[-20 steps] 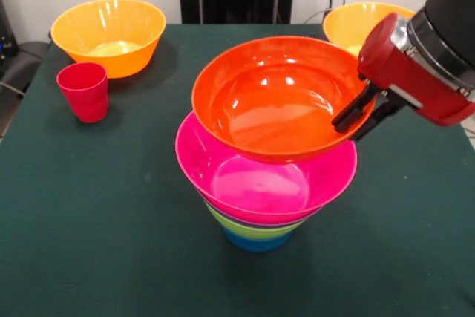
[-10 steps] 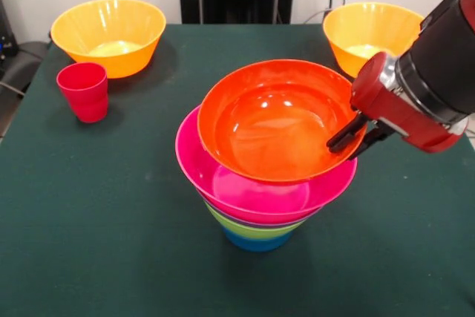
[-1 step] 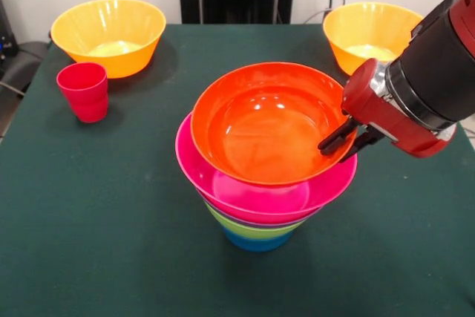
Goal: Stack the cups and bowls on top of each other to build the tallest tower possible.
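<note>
The tower (image 3: 260, 217) stands in the middle of the table: a small blue base, lime green and purple rims above it, then the large pink bowl (image 3: 252, 194). A wide orange bowl (image 3: 263, 124) hangs tilted over the pink one, its right rim pinched by my gripper (image 3: 335, 146), which is shut on it. One finger lies inside the bowl, the other outside the rim. A red cup (image 3: 84, 90) stands at the left. Two large yellow-orange bowls stand at the back, one at the left (image 3: 108, 35) and one at the right (image 3: 369, 31).
The dark green table (image 3: 89, 220) runs to its edges at left and right. My red and black arm (image 3: 423, 87) comes in from the upper right, in front of the right yellow-orange bowl.
The orange bowl has come down and slightly left, from hanging above the pink bowl to hanging lower over it. My gripper moved down and left with it, still shut on the rim.
</note>
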